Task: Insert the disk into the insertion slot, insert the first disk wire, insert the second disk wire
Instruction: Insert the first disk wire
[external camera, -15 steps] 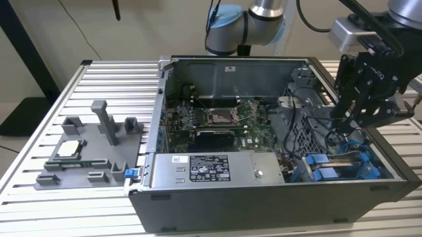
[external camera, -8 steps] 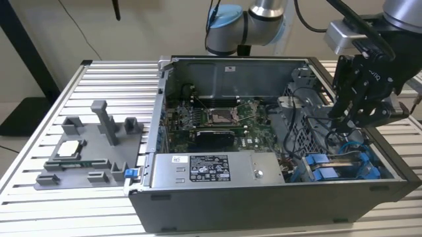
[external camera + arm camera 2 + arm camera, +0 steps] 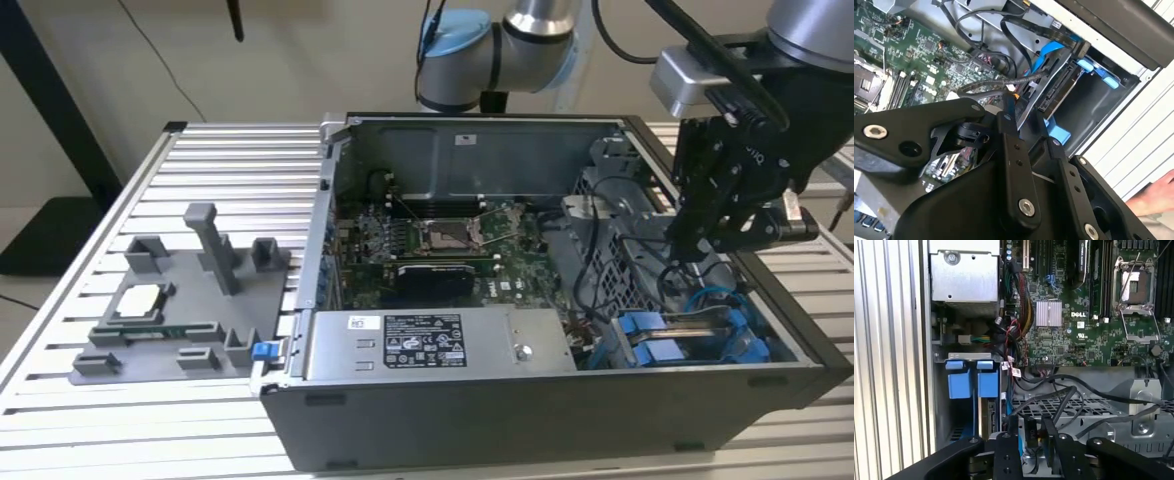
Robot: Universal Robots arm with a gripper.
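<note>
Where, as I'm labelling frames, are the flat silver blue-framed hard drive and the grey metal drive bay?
Silver hard drive [image 3: 1057, 90]: second wrist view, on its connector end.
Grey metal drive bay [image 3: 1099, 107]: second wrist view, on its bare inner wall.

Insertion slot [image 3: 694, 330]: approach is crossed by looped black cables [image 3: 1064, 390].
Motherboard [image 3: 441, 240]: open room is left above.

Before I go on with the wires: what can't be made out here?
How deep the disk sits in the insertion slot: second wrist view, far end in shadow.
Part of the disk's connector edge: first wrist view, behind the gripper.
Slot's floor: exterior view, cables hide it.
</note>
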